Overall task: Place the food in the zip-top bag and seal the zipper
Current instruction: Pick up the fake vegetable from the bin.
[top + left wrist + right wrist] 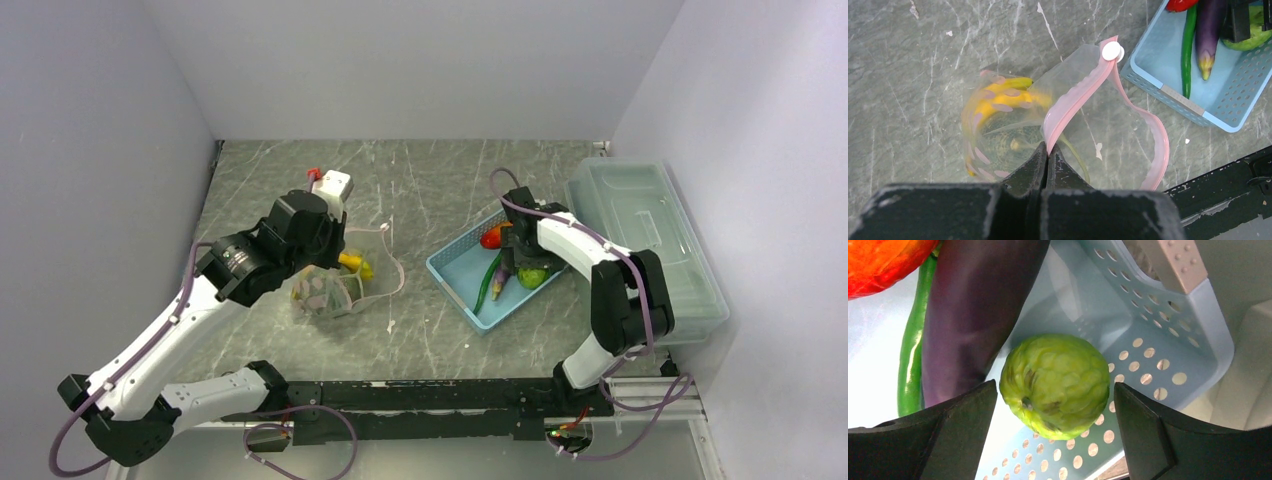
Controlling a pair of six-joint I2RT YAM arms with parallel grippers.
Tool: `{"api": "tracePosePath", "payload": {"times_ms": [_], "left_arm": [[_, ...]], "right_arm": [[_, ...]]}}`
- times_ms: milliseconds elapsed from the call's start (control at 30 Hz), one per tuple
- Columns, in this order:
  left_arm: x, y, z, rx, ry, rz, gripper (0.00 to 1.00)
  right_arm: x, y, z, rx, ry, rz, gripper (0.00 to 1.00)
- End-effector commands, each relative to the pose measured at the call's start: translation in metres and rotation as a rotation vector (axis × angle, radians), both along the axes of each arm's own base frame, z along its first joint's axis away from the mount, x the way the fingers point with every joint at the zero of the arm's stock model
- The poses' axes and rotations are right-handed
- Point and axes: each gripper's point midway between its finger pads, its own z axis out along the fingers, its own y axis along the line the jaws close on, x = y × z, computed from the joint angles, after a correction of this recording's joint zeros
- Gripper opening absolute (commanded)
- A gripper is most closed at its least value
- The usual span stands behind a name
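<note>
1. Top view: the bag (322,290) is seen lying on the surface (440,180) under the wrist of the left arm (290,235), with a banana (356,265) showing yellow inside it. The right arm (575,245) is reached into the blue basket (455,272), which is set between the bag and a clear lidded box (640,215).
2. Left wrist view: the left fingers (1033,167) are clenched on the near end of the pink zipper strip (1073,100). The mouth of the bag is held open in a loop, and a white slider (1111,50) is seen at its far end. An eggplant (1209,30) and a long green pod (1188,50) are lying side by side in the basket.
3. Right wrist view: the right fingers (948,435) are spread wide on either side of a lumpy green fruit (1055,385) on the basket floor, and nothing is grasped. The eggplant is lying just beside the fruit, with a red-orange piece (883,262) at the upper left.
</note>
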Motion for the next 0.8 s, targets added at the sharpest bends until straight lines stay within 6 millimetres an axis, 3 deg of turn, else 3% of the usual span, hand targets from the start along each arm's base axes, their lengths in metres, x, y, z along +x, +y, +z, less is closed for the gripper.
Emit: {"api": "tracePosePath", "payload": {"times_ms": [0, 133, 367, 600, 767], "left_arm": [[0.003, 0.001, 0.012, -0.018, -0.05, -0.004, 0.0], [0.004, 0.0, 0.01, -0.007, -0.05, -0.008, 0.0], [0.005, 0.001, 0.01, -0.011, -0.052, -0.003, 0.0], [0.005, 0.0, 0.01, -0.01, -0.044, -0.002, 0.0], [0.004, 0.001, 0.005, -0.002, -0.025, 0.009, 0.0]], "right_arm": [[-0.001, -0.005, -0.007, -0.015, 0.008, -0.003, 0.87], [-0.002, -0.005, -0.007, -0.016, 0.006, -0.005, 0.77], [0.006, -0.005, 0.013, -0.018, -0.022, -0.006, 0.45], [0.016, 0.002, 0.055, 0.032, -0.117, 0.002, 0.37], [0.022, 0.019, 0.088, 0.134, -0.204, 0.036, 0.36]]}}
